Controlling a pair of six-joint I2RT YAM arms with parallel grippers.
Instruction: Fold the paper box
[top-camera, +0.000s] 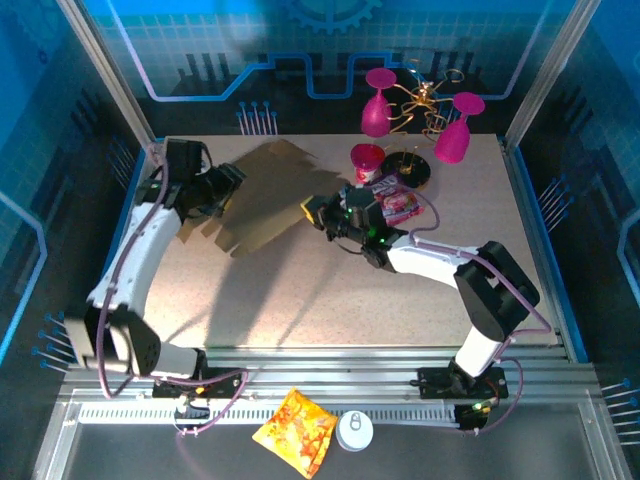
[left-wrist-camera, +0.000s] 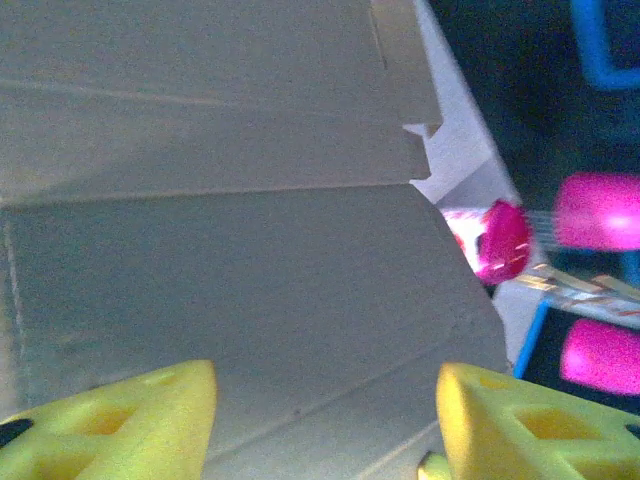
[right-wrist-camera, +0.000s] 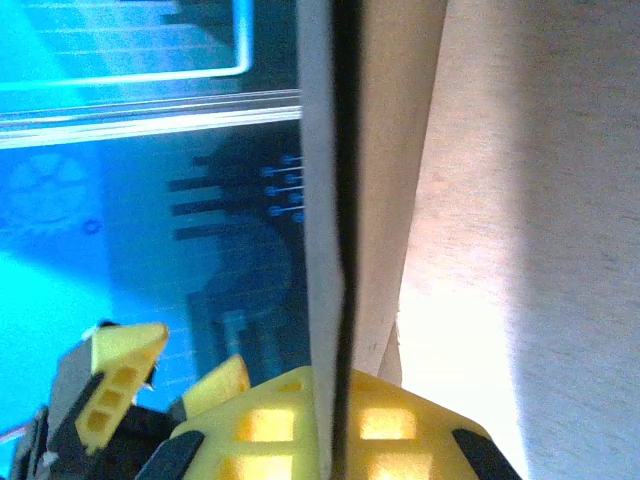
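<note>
Two-sided setup: plain brown cardboard box (top-camera: 265, 195) lies between, right gripper (top-camera: 322, 212) clamped on its edge, left gripper (top-camera: 228, 183) spread open.

A speckled beige table (top-camera: 300, 290) fills the middle of the top view, with a blue rim along its sides. The paper box (top-camera: 262, 195), flat brown cardboard with flaps, is held up over it in the upper left of centre. Right of the box, near the table's far edge, stand a small pink cup (top-camera: 366, 160) and the black round base (top-camera: 412, 172) of a gold wire stand. A pink packet (top-camera: 398, 203) lies just below them. On the grey ledge (top-camera: 150, 445) at the bottom of the frame lie an orange-yellow packet (top-camera: 296, 430) and a white round lid (top-camera: 354, 431), side by side.
</note>
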